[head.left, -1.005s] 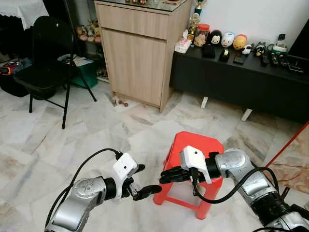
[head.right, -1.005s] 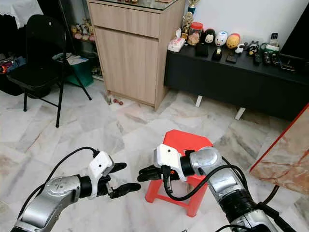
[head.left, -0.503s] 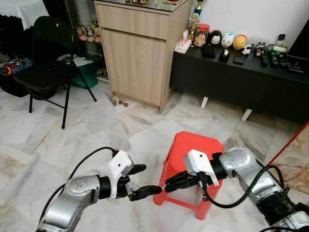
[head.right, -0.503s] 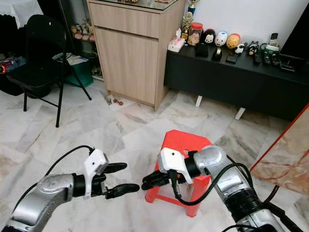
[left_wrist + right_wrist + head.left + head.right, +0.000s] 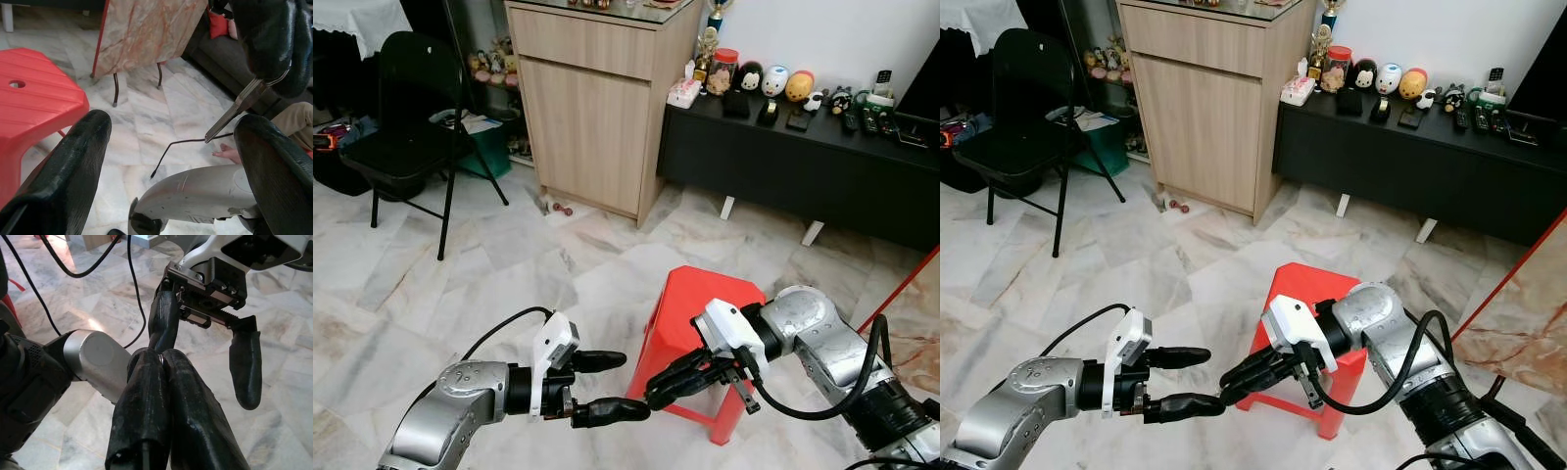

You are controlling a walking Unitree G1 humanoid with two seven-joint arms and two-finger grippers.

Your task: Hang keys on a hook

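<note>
Silver metal keys (image 5: 237,108) hung pinched between the two pressed-together black fingers of our right gripper (image 5: 658,387), the long blade of one key pointing down and away from the fingertips, toward the gap of our left gripper (image 5: 622,385). That left gripper stood spread, one finger (image 5: 73,166) to each side of the dangling blade and neither touching it, so the key lay just ahead of its open jaws, its long axis slanting across the gap. We judged the right arm plainly the nearer, already gripping the keys, with the left near enough to take them. Both grippers met high over the pale marble floor (image 5: 538,264), just in front of the red plastic stool (image 5: 705,304). We could make out no hook near either gripper, so the hanging itself was not yet begun
</note>
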